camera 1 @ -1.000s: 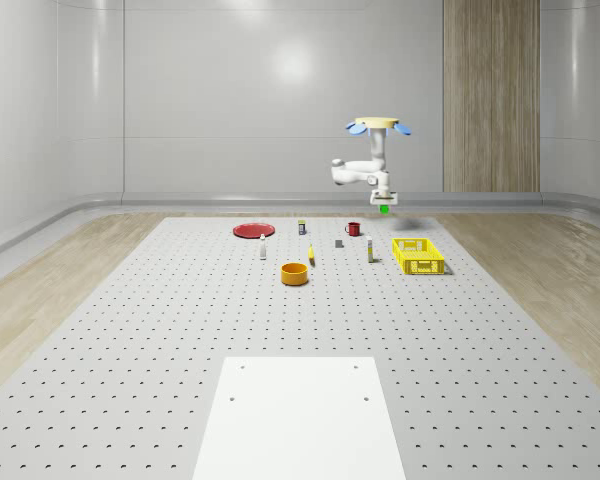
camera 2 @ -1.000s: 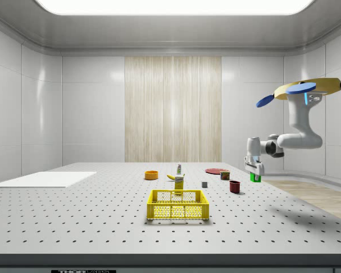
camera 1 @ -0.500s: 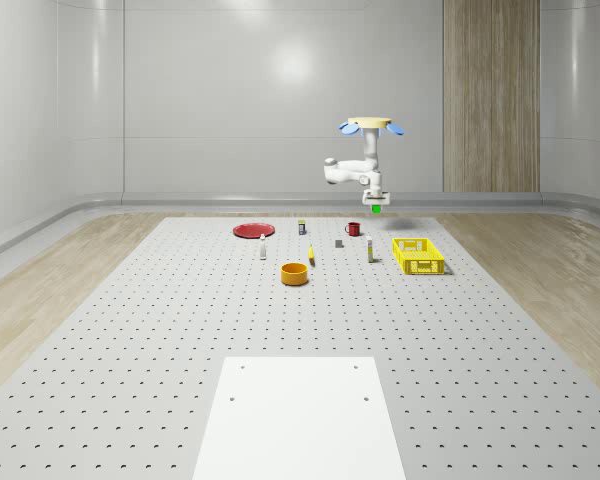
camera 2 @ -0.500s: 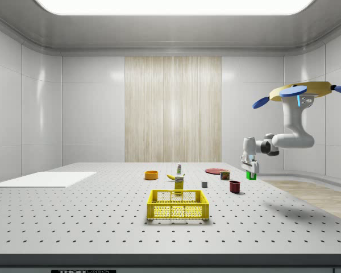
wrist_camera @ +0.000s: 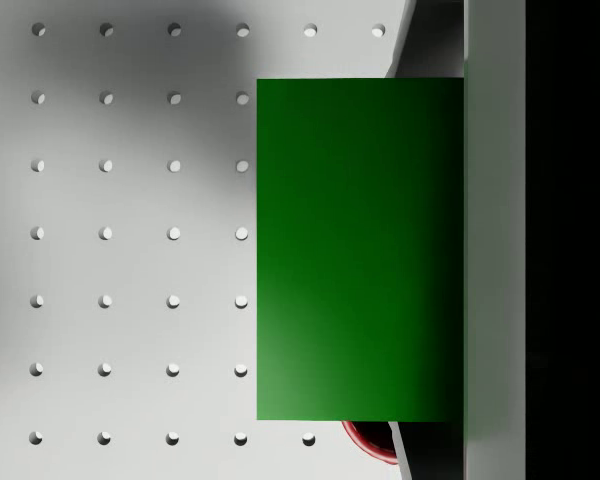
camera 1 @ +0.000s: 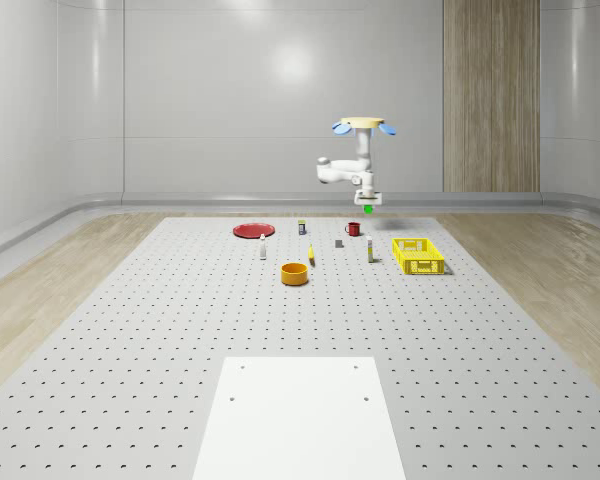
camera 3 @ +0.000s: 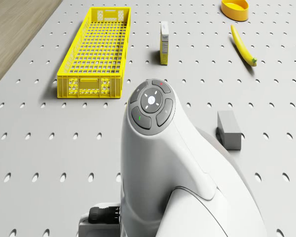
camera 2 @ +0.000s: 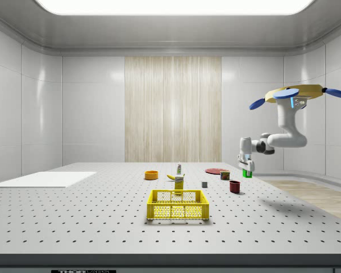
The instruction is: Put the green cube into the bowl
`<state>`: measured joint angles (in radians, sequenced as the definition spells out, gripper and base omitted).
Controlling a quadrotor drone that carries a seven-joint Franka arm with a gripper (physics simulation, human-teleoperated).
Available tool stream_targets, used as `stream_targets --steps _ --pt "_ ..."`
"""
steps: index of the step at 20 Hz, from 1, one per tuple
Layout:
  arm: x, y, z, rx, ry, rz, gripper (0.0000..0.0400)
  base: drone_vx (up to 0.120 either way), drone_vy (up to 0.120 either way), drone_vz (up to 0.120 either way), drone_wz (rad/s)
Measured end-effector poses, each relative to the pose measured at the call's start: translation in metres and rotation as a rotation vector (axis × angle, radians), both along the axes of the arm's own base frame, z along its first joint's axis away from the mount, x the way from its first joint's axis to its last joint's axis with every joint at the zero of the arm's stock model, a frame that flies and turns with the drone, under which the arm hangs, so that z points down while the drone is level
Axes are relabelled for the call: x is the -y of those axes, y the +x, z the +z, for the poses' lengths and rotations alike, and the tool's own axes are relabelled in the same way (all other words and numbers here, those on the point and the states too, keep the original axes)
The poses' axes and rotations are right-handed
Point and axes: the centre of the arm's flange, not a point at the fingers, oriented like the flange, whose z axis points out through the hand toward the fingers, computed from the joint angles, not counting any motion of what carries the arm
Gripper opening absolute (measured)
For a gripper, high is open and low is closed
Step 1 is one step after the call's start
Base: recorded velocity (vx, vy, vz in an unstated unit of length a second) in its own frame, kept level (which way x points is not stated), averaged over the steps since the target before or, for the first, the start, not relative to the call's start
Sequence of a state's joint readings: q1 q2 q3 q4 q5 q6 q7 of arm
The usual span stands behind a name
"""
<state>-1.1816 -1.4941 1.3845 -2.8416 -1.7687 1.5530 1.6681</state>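
A simulated robotics lab, plainly — a bare room with glossy pale wall panels (camera 1: 230, 90), one wood-slat panel (camera 2: 173, 108) and a broad light panel (camera 2: 170, 5) glowing in the ceiling. The middle of the floor is a huge grey perforated table (camera 1: 180, 330), its holes in a neat grid like an optical bench, with wood-look flooring (camera 1: 40, 290) running round it. Small test props sit scattered on the board — a yellow crate (camera 2: 178, 205), an orange bowl (camera 1: 295, 273), a red plate (camera 1: 253, 230).
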Motion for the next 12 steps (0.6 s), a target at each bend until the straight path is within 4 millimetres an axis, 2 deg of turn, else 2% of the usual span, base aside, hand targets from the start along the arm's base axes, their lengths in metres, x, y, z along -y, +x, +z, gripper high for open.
stream_targets --steps 2,12 --pt "0.0 0.0 0.0 0.0 0.0 0.0 0.025 0.02 -0.12 0.0 0.0" --pt "0.0 0.0 0.0 0.0 0.0 0.0 0.025 0.12 -0.12 0.0 0.0"
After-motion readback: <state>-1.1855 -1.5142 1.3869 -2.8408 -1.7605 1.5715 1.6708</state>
